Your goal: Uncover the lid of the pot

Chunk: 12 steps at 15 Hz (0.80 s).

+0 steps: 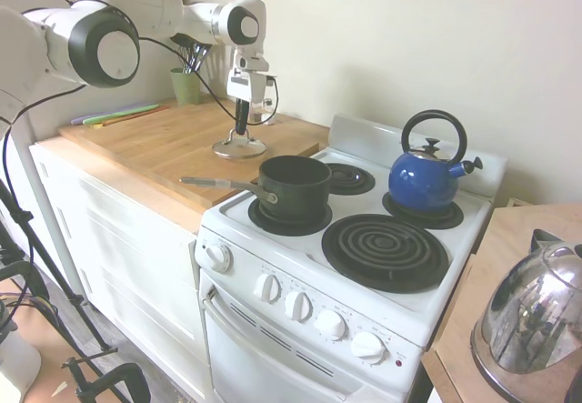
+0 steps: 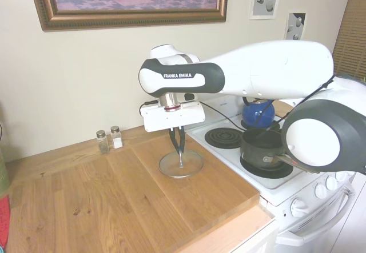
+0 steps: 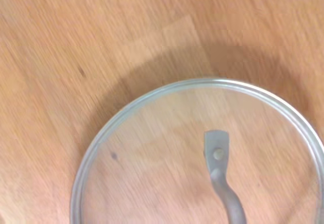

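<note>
The round glass lid (image 1: 240, 146) with its metal rim is held just above the wooden counter (image 1: 155, 144), left of the stove. My gripper (image 1: 241, 128) stands straight over it, fingers shut on the arched metal handle at the lid's middle. The second exterior view shows the same: the gripper (image 2: 180, 152) pinches the handle above the lid (image 2: 180, 165). In the wrist view the lid (image 3: 167, 148) fills the lower right of the frame, its handle running to the bottom edge. The dark pot (image 1: 293, 185) sits uncovered on the front left burner, its long handle pointing toward the counter. The pot (image 2: 260, 145) is an arm's width from the lid.
A blue kettle (image 1: 427, 177) stands on the back right burner. A shiny steel kettle (image 1: 536, 317) sits on the counter at the right. A green cup of utensils (image 1: 185, 85) stands at the back of the counter, and two shakers (image 2: 110, 140) stand by the wall.
</note>
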Tool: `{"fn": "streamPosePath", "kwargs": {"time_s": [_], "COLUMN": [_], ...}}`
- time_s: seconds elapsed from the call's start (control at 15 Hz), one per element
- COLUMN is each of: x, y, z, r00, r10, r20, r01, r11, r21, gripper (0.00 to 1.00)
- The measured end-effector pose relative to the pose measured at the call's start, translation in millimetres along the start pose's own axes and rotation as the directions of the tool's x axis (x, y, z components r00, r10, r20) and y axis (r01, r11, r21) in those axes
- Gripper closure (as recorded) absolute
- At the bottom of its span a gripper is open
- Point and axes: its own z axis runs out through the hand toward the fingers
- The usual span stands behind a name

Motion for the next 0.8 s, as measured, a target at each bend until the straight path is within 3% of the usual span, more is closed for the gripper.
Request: {"fn": "streamPosePath", "kwargs": {"time_s": [0.4,0.8], "x": [-1,-2], "y": [-4,-1], "z": [3,-19], "r00": [1.0,1.0], "r10": [-0.007,-0.015], "r20": [0.007,0.005], "r01": [0.007,0.015], "r11": [1.0,1.0], "r21": [-0.026,-0.003], "gripper": [0.0,0.0]}}
